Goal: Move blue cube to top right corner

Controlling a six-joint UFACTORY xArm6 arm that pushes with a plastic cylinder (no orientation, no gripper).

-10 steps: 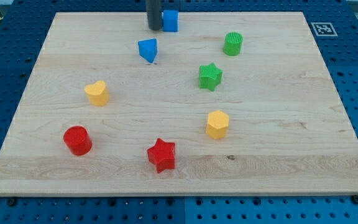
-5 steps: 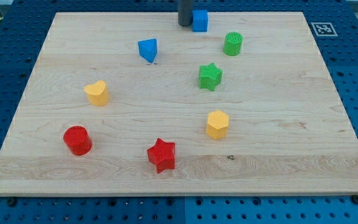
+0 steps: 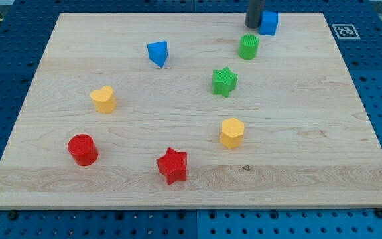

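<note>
Blue cube point(image 3: 268, 22) touching my tip point(image 3: 253, 26), right side.

I count eight blocks on the board: two blue, two green, two yellow and two red. Two of them are stars.

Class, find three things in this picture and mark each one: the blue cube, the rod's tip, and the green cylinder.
blue cube point(image 3: 268, 23): camera view, its front face.
my tip point(image 3: 253, 25): camera view, the rod's lower end, against the cube's left side.
green cylinder point(image 3: 249, 47): camera view, its side wall.
</note>
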